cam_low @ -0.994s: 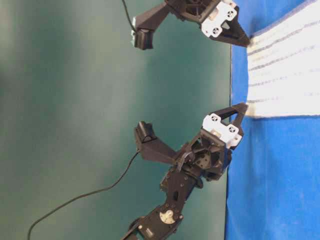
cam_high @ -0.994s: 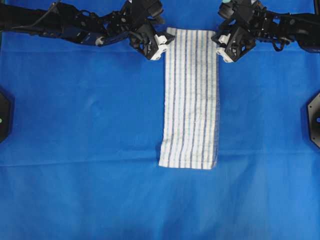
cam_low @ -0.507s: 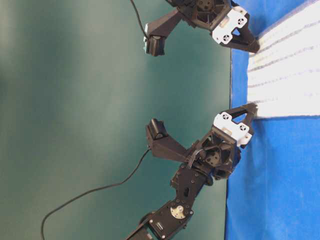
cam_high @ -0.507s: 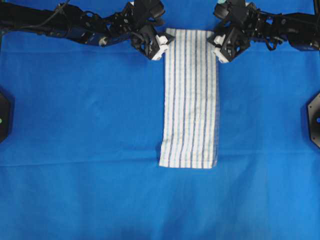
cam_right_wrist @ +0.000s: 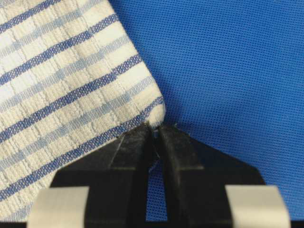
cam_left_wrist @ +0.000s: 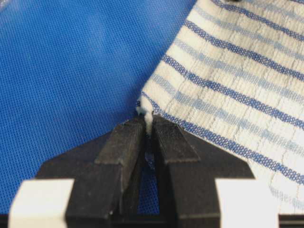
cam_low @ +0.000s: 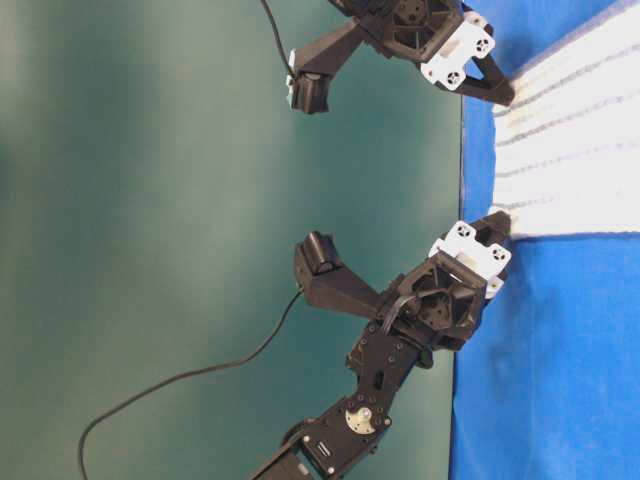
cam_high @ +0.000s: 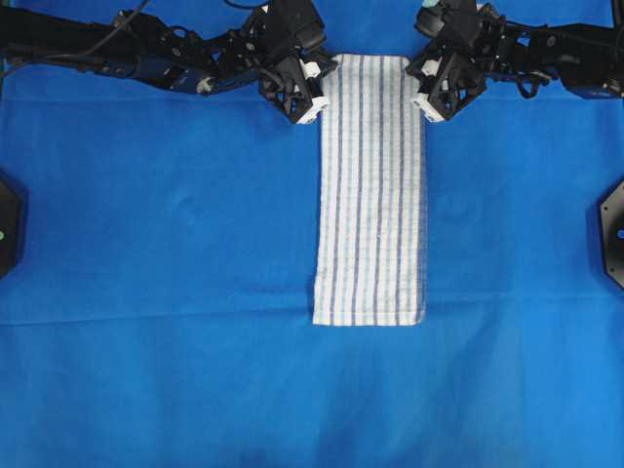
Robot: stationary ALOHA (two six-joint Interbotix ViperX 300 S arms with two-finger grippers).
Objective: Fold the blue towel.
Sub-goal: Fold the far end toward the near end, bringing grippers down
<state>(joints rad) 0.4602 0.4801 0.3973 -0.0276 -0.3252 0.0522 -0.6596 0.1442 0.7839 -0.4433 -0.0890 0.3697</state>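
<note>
1. My left pincer [cam_high: 310, 90] was pinched tight on the far left corner of the blue towel [cam_high: 370, 195]. The wrist view showed a sliver of white edge squeezed between the black fingers [cam_left_wrist: 124, 142]. I took the corner so the end would lift evenly.
2. The towel itself lay flat as a long narrow strip in the middle of the blue sheet [cam_high: 146, 244] covering the surface, long side running toward me, so folding it end over end made sense.
3. My right pincer [cam_high: 429, 95] mirrored that on the far right corner, nearly closed with the corner tip nipped in. A matching grip keeps the fold square, I reckoned.
</note>
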